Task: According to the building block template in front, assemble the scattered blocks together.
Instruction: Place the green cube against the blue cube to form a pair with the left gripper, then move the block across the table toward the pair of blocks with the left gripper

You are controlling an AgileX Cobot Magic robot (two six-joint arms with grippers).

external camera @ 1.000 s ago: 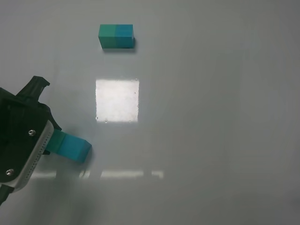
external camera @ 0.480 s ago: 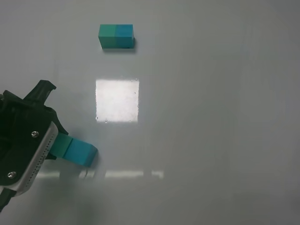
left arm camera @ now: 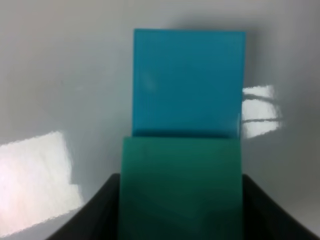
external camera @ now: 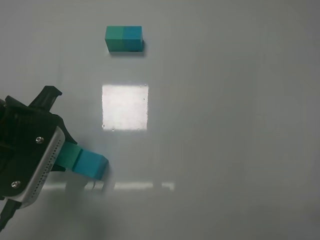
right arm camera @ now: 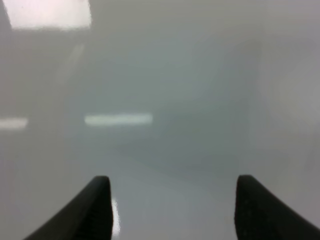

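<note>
My left gripper, clamped on the teal-green cube, has nudged it and the touching cyan-blue cube rightward. I judge them joined like the template. My right gripper gapes, idle.

The table is smooth and glossy, mirroring bright patches of light; the teal-green cube and cyan-blue cube look like smooth, matt plastic; the building block template has the same dull finish; the left gripper is matt black plastic, edged by a silvery dotted strip; the right gripper has dull black fingers.
</note>
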